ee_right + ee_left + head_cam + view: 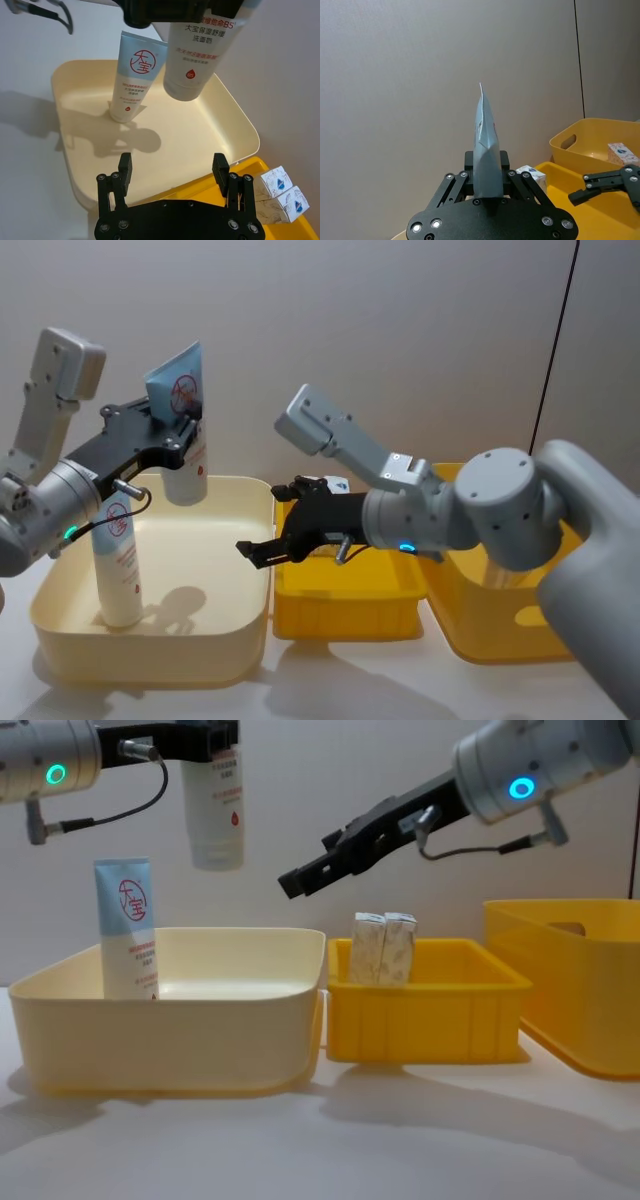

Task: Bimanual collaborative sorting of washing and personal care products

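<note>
Above the cream tub [240, 640], the left claw [183, 425] is clamping a seemingly light, squashy squeeze tube [188, 475] by its probably firmer crimped end, the right claw [172, 160] gaping empty.

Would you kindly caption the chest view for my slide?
Left claw holds a tube above the cream tub; right claw open nearby.

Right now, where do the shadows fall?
Head view: a dark shadow lies on the cream tub floor below the held tube. Right wrist view: that shadow spreads beside the standing tube, another across the table. Chest view: soft shadows lie under the cream tub.
</note>
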